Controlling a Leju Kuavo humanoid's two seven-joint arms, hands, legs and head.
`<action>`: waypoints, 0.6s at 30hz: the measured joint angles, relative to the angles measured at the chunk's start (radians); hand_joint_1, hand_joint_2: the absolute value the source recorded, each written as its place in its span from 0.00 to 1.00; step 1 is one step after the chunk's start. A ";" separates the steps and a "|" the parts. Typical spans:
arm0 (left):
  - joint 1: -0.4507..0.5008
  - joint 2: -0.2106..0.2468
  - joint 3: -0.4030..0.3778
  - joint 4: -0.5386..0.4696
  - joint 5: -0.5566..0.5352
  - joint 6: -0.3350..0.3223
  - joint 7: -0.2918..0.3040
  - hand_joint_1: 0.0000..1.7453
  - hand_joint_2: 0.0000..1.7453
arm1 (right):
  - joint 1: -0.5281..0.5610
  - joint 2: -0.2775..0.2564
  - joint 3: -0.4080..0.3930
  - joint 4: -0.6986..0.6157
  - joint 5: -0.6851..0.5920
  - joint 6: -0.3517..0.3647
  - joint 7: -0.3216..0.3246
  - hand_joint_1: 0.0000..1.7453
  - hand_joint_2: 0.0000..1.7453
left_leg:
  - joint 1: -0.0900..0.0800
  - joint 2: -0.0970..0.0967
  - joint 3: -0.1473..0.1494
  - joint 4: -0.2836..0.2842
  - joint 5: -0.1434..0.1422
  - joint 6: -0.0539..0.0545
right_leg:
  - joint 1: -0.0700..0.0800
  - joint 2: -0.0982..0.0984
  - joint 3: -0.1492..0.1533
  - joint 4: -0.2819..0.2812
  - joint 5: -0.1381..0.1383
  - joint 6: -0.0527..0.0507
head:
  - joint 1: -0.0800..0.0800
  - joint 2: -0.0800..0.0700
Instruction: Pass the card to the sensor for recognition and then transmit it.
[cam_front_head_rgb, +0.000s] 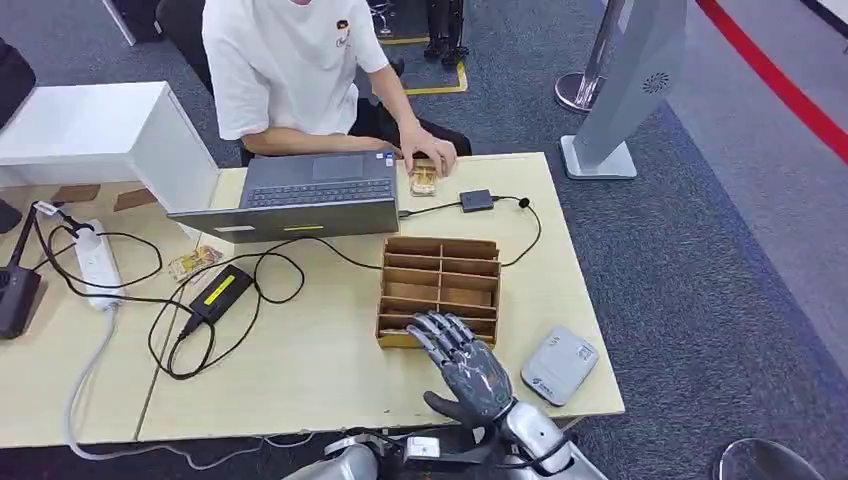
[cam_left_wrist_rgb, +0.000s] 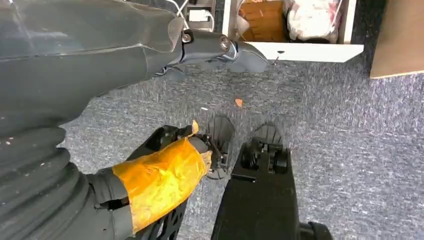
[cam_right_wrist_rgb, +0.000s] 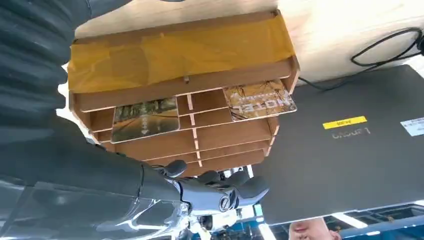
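Organizer (cam_front_head_rgb: 440, 290), the slotted wooden box in the middle of the worktop (cam_front_head_rgb: 320, 370), is your landmark. In the head view your right hand (cam_front_head_rgb: 465, 365) hovers just over its near edge, fingers (cam_front_head_rgb: 440, 330) spread and holding nothing. The grey sensor (cam_front_head_rgb: 559, 364) lies flat beside the organizer, close to the right hand and near the worktop's front edge. Beyond the organizer sits a laptop (cam_front_head_rgb: 310, 195), and a person (cam_front_head_rgb: 300, 70) behind it rests a hand (cam_front_head_rgb: 428, 152) on a card (cam_front_head_rgb: 424, 180). To the other side of the organizer from the sensor, you see a black power brick (cam_front_head_rgb: 220, 292) with looping cables and a white power strip (cam_front_head_rgb: 97, 262).

From the left wrist, your left hand (cam_left_wrist_rgb: 170, 50) hangs over blue-grey carpet (cam_left_wrist_rgb: 350, 130), far from the organizer; its fingers (cam_left_wrist_rgb: 240, 50) are extended and grasp nothing.

From the right wrist, the organizer's slots fill the middle, yellow tape (cam_right_wrist_rgb: 175, 55) across one side. Two cards lie in the slots: a green-toned card (cam_right_wrist_rgb: 145, 119) and a hotel card (cam_right_wrist_rgb: 259, 99), in neighbouring columns. The right hand's fingers (cam_right_wrist_rgb: 235, 187) reach alongside the organizer, apart and empty, touching neither card.
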 joint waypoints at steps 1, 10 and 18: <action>0.000 0.000 0.000 -0.001 0.005 -0.003 0.006 0.00 1.00 | -0.009 0.005 0.000 0.011 0.003 -0.014 0.002 0.00 1.00 | 0.000 0.000 0.000 0.000 0.000 0.000 | 0.000 0.000 0.000 0.000 0.000 0.000 | 0.000 0.000; -0.001 -0.001 -0.010 -0.010 0.043 -0.018 0.024 0.00 1.00 | -0.097 0.048 -0.001 0.113 0.006 -0.087 0.021 0.00 1.00 | 0.000 0.000 0.000 0.000 0.000 0.000 | 0.000 0.000 0.000 0.000 0.000 0.000 | 0.000 0.000; -0.004 -0.002 -0.027 -0.010 0.062 -0.023 0.027 0.00 1.00 | -0.143 0.053 -0.028 0.152 0.024 -0.094 0.031 0.00 1.00 | 0.000 0.000 0.000 0.000 0.000 0.000 | 0.000 0.000 0.000 0.000 0.000 0.000 | 0.000 0.000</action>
